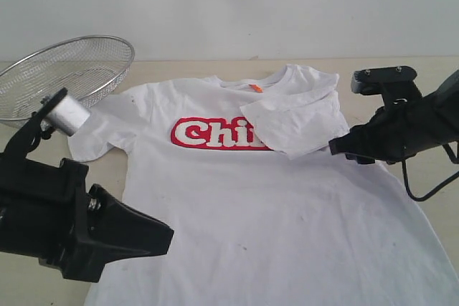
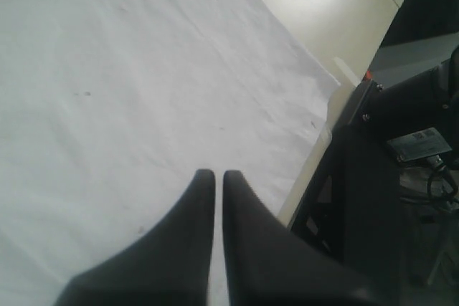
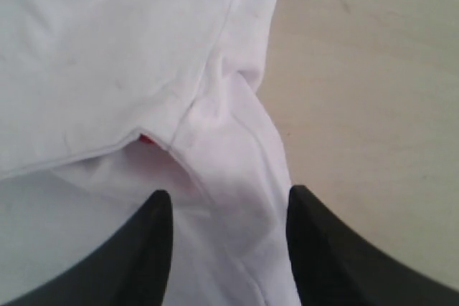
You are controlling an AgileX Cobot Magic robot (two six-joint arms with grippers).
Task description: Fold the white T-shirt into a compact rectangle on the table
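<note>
Shirt (image 1: 272, 213) flat on table (image 1: 186, 69), face up: collar far, hem nearest the camera, long axis running far to near. Sleeve (image 1: 297, 123) on the right arm's side folded in over the red lettering (image 1: 211, 134); other sleeve (image 1: 100, 130) spread toward basket (image 1: 64, 73). Left gripper (image 2: 214, 173) clenched on nothing over the lower cloth, bare table beyond the side edge. Right gripper (image 3: 229, 193) released, jaws apart astride cloth beside the folded sleeve, bare table alongside.

Black plastic L gripper (image 2: 214, 174): jaws pressed together, empty, arm raised at near-left. Black R gripper (image 3: 228, 197): jaws apart, tips pointing down-left.
</note>
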